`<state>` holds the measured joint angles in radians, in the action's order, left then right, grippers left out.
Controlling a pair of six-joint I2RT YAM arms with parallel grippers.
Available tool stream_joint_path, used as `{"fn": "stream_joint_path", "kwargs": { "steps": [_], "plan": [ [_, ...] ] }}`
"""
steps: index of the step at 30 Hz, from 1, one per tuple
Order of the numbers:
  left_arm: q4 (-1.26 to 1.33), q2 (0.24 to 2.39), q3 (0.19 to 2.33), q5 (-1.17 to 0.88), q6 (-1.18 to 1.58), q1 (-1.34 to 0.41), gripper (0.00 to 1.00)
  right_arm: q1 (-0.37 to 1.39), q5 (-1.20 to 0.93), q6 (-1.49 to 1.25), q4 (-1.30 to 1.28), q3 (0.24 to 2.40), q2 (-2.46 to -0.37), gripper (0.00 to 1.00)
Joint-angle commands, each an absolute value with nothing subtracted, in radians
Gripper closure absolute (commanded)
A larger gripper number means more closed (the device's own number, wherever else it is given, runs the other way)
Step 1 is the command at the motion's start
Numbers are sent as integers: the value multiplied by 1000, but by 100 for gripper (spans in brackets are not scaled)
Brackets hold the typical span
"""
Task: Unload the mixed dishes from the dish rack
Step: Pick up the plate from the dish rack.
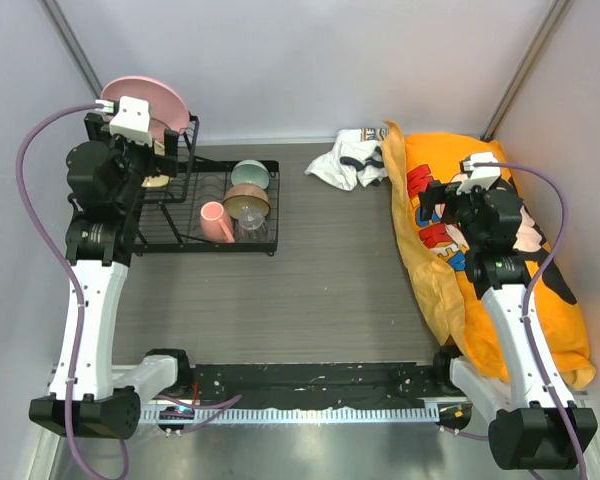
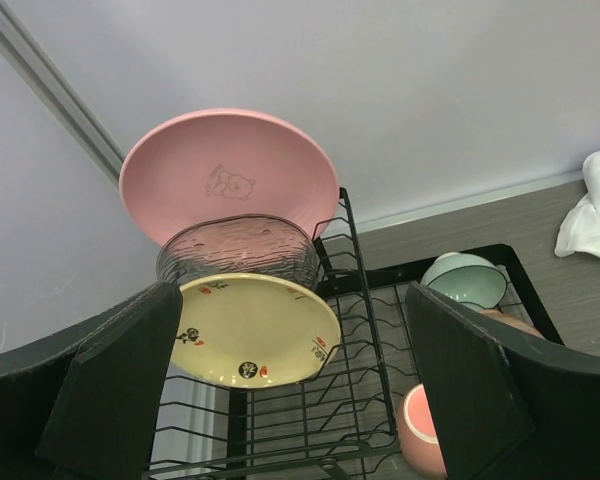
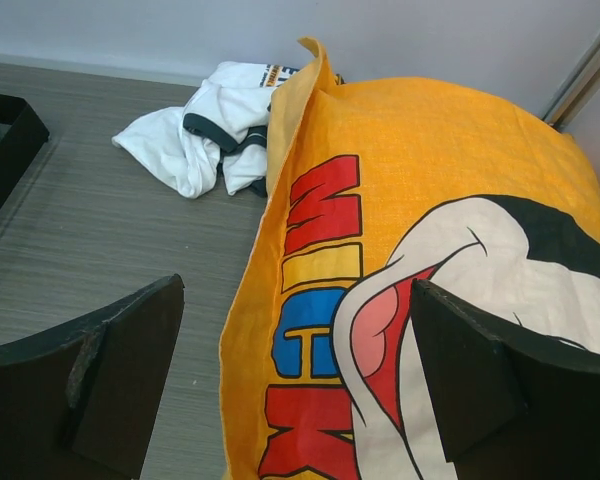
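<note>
dish rack [image 1: 170, 228] stands at the far left of the table [image 1: 330, 290], its long axis running left to right and the raised basket at its left end. in that basket the large pink plate [image 2: 230, 170] stands tilted on edge, face toward the left gripper [image 2: 292, 330]. a ribbed glass dish [image 2: 238, 250] and a cream printed dish [image 2: 250, 335] lean in front of it, between plate and fingers. on the lower tray the mint-green bowl [image 1: 250, 175] and tan bowl [image 1: 246, 200] sit tilted, with the pink mug [image 1: 216, 222] and clear glass cup [image 1: 252, 230] just nearer. the left gripper's jaws are spread wide, holding nothing. the right gripper [image 3: 295, 300], equally spread and empty, hangs over an orange printed cloth [image 3: 430, 150] beside a crumpled white cloth [image 1: 348, 160].
</note>
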<state>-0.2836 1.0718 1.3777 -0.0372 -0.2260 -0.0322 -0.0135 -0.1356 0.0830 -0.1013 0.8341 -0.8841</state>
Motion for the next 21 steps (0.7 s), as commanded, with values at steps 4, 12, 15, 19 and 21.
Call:
{"fn": "stream_joint_path", "kwargs": {
  "steps": [4, 12, 15, 19, 21],
  "plan": [
    [-304, 1098, 1439, -14, -256, -29, 0, -17, -159, 77, -86, 876, -879, 0],
    [-330, 1146, 1499, 29, -279, -29, 0, -17, -169, 77, -89, 874, -871, 0],
    [-336, 1158, 1517, 32, -294, -29, 0, -17, -172, 80, -91, 873, -873, 0],
    [-336, 1183, 1545, 15, -330, -29, 0, -17, -178, 81, -89, 873, -876, 0],
    [-345, 1213, 1584, 5, -347, -29, 0, -17, -178, 86, -91, 874, -880, 0]
  ]
}}
